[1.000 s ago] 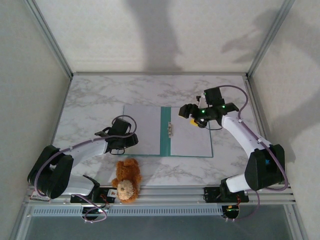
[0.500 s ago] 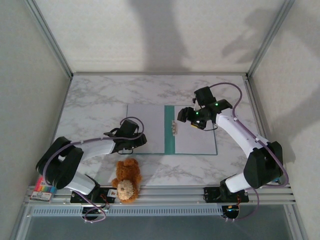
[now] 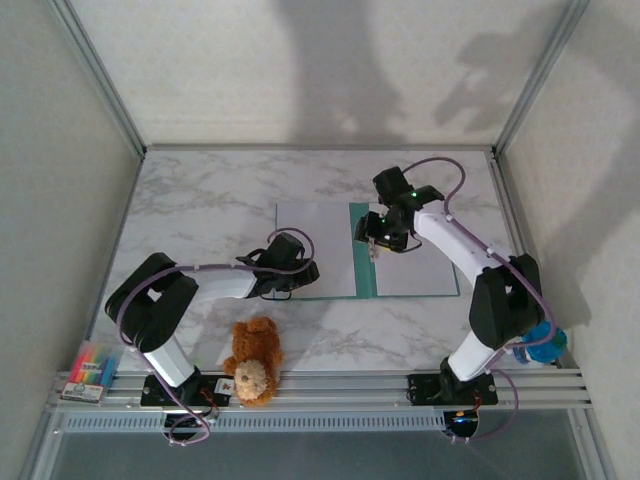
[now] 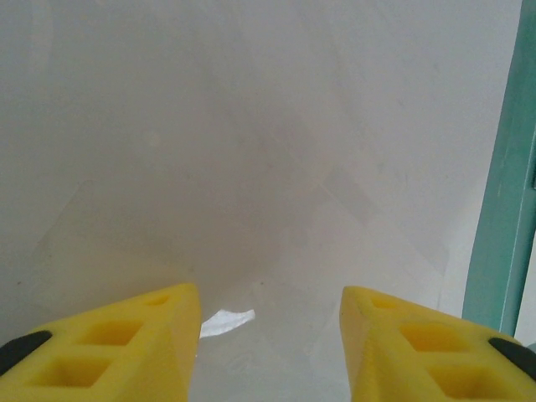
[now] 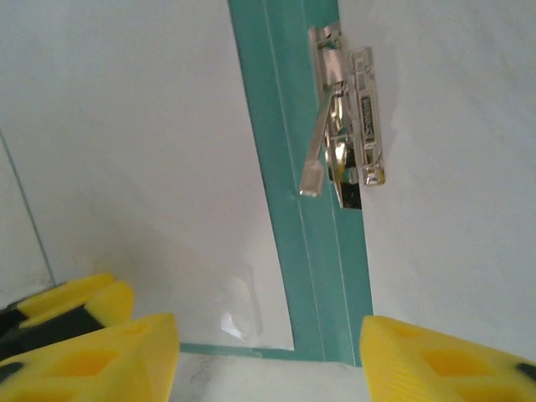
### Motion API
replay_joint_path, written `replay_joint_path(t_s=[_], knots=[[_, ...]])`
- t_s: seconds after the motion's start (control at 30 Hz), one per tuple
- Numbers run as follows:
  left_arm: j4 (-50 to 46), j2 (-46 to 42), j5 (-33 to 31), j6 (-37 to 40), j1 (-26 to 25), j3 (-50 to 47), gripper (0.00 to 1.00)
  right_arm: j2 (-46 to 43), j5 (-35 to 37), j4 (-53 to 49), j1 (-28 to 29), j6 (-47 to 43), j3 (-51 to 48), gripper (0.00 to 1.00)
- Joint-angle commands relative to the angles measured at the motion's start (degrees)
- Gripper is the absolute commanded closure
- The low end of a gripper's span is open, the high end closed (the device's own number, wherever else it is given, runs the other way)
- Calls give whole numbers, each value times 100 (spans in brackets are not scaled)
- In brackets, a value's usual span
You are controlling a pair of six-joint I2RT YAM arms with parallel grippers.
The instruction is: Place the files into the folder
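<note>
The teal folder (image 3: 420, 262) lies open and flat on the marble table (image 3: 200, 200), a little toward 3 o'clock from the centre. Both pale panels face up, with the teal spine (image 3: 361, 255) between them. A metal clip (image 5: 347, 126) sits on the spine's edge with its lever raised. A clear corner pocket (image 5: 234, 310) shows on the panel beside it. The white files cannot be told apart from the folder's pale inside.

A brown teddy bear (image 3: 252, 362) sits at 7 o'clock from the folder, apart from it. A pack of highlighters (image 3: 90, 368) rests on the rail at 8 o'clock, and a blue object (image 3: 545, 345) sits at 4 o'clock behind the right arm.

The left gripper (image 4: 270, 293) is over the left panel's 7 o'clock corner, its jaws apart and gripping nothing. The right gripper (image 5: 268, 327) hangs above the spine by the clip, its jaws also spread and empty. Its arm crosses the right panel.
</note>
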Motion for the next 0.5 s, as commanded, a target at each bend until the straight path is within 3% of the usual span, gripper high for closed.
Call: replay_joint_path(t_s=[0.0,0.47], knots=[[-241,198,-45,-46,-54,80,51,287,392,-294,33,-121,337,52],[-333,317,-103,19,-55,75,50,1157,544,-283,54,2,776,69]])
